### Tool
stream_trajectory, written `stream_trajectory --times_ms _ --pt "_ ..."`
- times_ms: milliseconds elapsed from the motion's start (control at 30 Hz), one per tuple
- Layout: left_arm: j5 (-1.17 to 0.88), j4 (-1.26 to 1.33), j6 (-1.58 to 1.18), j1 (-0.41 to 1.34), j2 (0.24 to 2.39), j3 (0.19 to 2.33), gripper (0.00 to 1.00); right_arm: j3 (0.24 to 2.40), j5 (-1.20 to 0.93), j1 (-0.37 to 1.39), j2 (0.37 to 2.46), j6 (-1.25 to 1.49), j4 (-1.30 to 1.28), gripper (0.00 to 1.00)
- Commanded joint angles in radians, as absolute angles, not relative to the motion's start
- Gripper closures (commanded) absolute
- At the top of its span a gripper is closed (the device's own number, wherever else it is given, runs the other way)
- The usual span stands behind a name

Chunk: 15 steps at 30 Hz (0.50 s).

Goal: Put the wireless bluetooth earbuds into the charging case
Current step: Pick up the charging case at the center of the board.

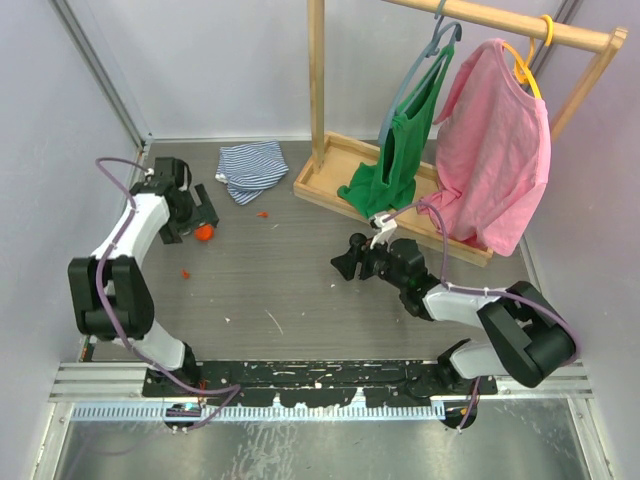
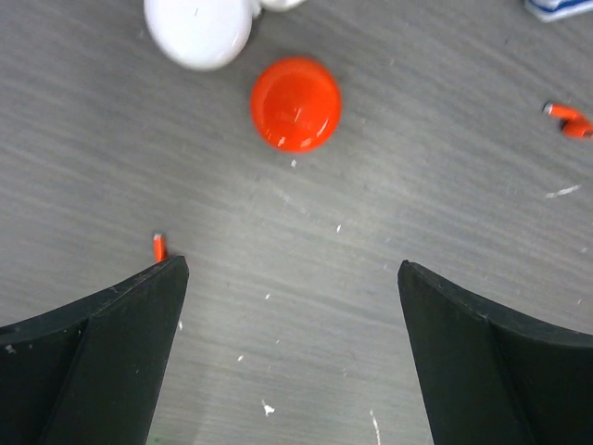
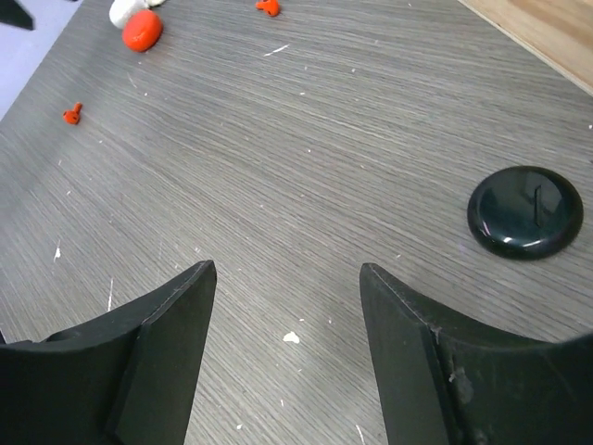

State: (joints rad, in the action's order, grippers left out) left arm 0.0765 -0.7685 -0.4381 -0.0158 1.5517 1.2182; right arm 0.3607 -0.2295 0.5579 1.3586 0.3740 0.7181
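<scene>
Grey table (image 1: pixel 300 290), orange earbud (image 3: pixel 72 114) loose, left claw (image 2: pixel 292 267) wide — right claw (image 3: pixel 287 268) parted

One orange earbud (image 2: pixel 158 247) lies near the seemingly shut orange case (image 2: pixel 296 104), a second earbud (image 2: pixel 570 119) farther off.

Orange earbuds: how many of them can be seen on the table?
2. One orange earbud lies on the near side of the orange case; the other earbud lies near the striped cloth. More may be hidden under the arms.
</scene>
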Motion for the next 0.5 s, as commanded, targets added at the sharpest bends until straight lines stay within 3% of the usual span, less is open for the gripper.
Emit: stream_trajectory --times_ms 0,333,467 --pt "0.068 -0.759 -0.428 -0.032 1.659 1.360 0.01 0.358 -0.185 0.579 1.315 0.328 0.779 0.30" --pt "0.109 -0.782 -0.290 -0.032 1.910 1.542 0.04 0.341 -0.168 0.584 1.299 0.328 0.805 0.29" --pt "0.112 -0.796 -0.277 -0.032 1.958 1.559 0.10 0.345 -0.168 0.583 1.304 0.328 0.799 0.29"
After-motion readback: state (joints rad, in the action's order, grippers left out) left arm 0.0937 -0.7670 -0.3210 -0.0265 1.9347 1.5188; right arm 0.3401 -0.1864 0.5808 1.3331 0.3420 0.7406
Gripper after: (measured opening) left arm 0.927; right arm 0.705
